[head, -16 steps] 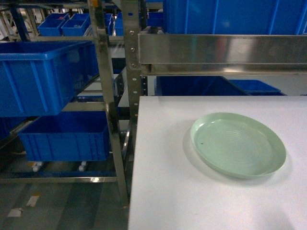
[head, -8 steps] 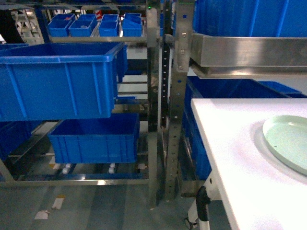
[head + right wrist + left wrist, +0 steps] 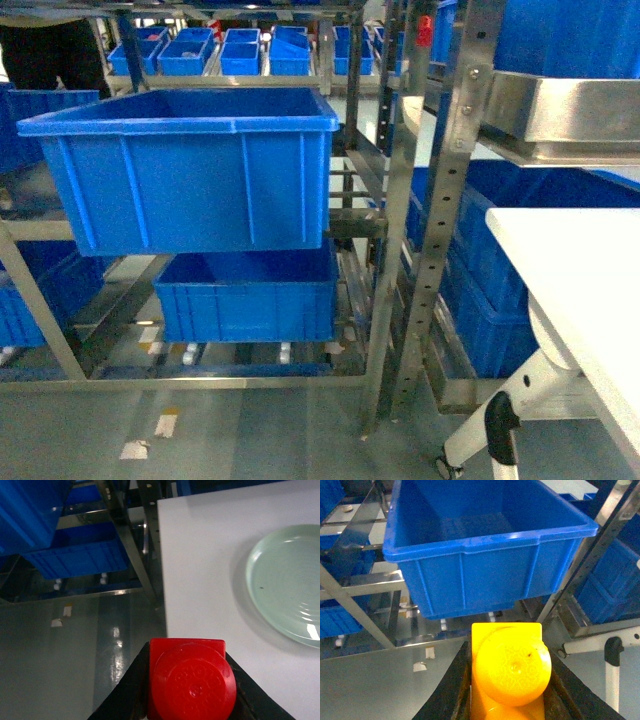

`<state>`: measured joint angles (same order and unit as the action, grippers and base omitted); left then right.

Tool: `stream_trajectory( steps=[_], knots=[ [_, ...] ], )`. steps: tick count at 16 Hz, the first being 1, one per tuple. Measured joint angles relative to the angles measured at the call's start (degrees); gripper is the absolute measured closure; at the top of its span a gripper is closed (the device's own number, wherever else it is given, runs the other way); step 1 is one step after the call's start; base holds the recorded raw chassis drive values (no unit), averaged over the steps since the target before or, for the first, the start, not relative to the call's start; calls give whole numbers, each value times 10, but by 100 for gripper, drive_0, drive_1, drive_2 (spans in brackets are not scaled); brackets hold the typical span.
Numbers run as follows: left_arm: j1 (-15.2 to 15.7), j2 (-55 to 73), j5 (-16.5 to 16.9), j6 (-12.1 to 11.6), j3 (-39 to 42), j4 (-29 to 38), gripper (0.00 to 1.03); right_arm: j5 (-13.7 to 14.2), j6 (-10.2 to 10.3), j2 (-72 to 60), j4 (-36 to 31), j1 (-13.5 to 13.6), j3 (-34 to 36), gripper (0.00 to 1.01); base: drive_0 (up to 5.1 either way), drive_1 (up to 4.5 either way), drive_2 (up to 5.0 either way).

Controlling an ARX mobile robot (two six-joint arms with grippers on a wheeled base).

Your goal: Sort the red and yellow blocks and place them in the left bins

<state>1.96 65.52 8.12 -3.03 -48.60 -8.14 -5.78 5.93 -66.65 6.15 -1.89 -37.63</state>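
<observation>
Two chunky glossy plastic bricks are in view, one per gripper. The orange-yellow brick, topped with a broad round stud, sits at 6 o'clock in the left wrist view, pinched between the dark fingers of the left gripper, which press on its two sides. The red brick, with the same round embossed stud, sits at 6 o'clock in the right wrist view, clamped in the same way by the right gripper.

In the head view two large deep bright-blue plastic crates stand out on a steel rack: the upper crate at 10 o'clock, with a thick rolled rim and ribbed walls, and the lower crate directly beneath it, nearer the centre. A row of small blue bins lines the far shelf at 12 o'clock; their number is hard to tell.

From the left wrist the upper crate fills 12 o'clock, above and beyond the yellow brick.

One pale green round plate lies on the white table at 3 o'clock of the right wrist view, apart from the red brick.
</observation>
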Motion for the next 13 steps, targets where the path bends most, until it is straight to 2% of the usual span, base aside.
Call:
stream_trajectory(
  steps=[13],
  knots=[
    [1,0,-1,0,0,0,76,0,0,-1,1,0,0,73,-502,243,243]
  ],
)
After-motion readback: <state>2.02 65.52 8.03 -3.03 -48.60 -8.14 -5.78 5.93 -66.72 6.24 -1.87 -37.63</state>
